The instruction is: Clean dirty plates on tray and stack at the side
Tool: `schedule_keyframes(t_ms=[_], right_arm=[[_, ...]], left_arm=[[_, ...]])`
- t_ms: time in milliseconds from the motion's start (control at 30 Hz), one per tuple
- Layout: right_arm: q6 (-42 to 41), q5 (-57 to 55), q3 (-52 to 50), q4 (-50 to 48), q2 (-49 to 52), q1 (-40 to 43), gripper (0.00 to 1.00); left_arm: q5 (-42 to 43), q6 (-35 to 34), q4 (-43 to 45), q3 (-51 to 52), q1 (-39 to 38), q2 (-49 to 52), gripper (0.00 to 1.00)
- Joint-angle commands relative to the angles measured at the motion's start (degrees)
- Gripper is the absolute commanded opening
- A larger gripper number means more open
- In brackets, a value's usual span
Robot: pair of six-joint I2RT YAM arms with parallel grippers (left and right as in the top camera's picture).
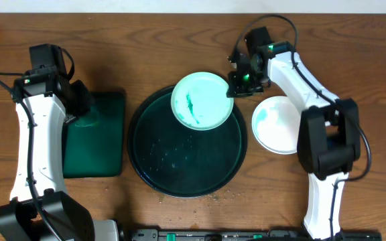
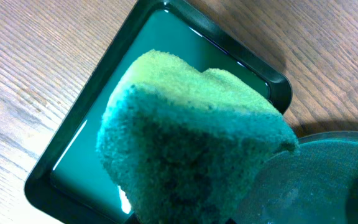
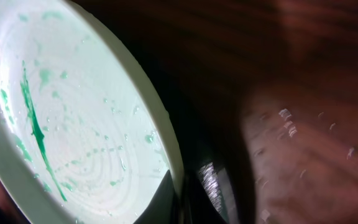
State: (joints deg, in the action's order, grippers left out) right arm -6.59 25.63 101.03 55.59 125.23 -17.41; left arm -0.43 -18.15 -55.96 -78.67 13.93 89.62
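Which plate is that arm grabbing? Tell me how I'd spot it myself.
Find the big round black tray in the middle of the table. The plate sits over its upper rim, with the right gripper at its right edge. Unlike the paler plate lying off the tray to its right, it carries a bold teal streak.
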Motion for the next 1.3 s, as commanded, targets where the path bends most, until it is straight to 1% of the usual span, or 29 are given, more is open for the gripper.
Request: schedule_keyframes(t_ms=[0,67,167,267,367,467,633,700,767,867,967,1133,1267], right_arm=[[-0.4,-2.6,0.3,2.0,-3.6,-4.0,0.01],[-0.7,-5.3,-0.2,3.1,-2.9,-6.0,0.01],[-4.5,-6.8,-2.6,2.4,-1.8,-8.8,0.01],[-9.7,-6.7,-6.0,-0.5,-0.7,-11.0,0.01],[-14.4,-6.7,-9.2,-3.9,-0.3,-12.4,0.01],[-16.8,-6.8,-11.7,-6.8,0.0,-13.2,0.01],[-17.5,-6.7,-12.9,-8.1,0.5,-12.9,0.01],[-17.8,-6.7,-12.9,-8.1,0.5,-12.8,0.01],[-17.8,-6.7,-12.9,-8.1,0.5,-12.9,0.01],[-17.8,-6.8,-12.9,-8.2,0.5,-12.9,0.01],[-17.8,-6.8,-12.9,-8.2,0.5,-12.9,0.01],[-17.8,-6.7,-12.9,-8.2,0.5,-12.9,0.01],[-17.8,-6.8,-12.9,-8.0,0.5,-12.9,0.01]], left_arm=[[-1.1,0.5,-0.2,-0.2,0.1,0.3,0.07],[-1.1,0.5,-0.1,0.0,-0.3,0.3,0.07],[-1.1,0.5,-0.1,0.7,-1.0,0.3,0.07],[-0.9,0.5,-0.2,1.7,-2.4,0.3,0.07],[1.7,0.5,-0.1,2.1,-4.2,0.3,0.07],[4.5,0.5,-0.2,2.2,-6.3,0.3,0.07],[6.3,-0.2,-0.1,4.0,-12.2,0.4,0.08],[6.3,-1.8,0.6,5.5,-14.9,0.5,0.07],[6.3,-3.5,2.0,7.3,-17.5,0.6,0.08],[7.5,-3.7,5.5,10.2,-21.4,1.1,0.07],[7.7,-6.4,8.2,12.0,-24.8,2.3,0.07],[7.7,-7.7,12.6,12.5,-29.5,7.5,0.07],[7.7,-7.7,15.1,12.5,-31.9,12.9,0.08]])
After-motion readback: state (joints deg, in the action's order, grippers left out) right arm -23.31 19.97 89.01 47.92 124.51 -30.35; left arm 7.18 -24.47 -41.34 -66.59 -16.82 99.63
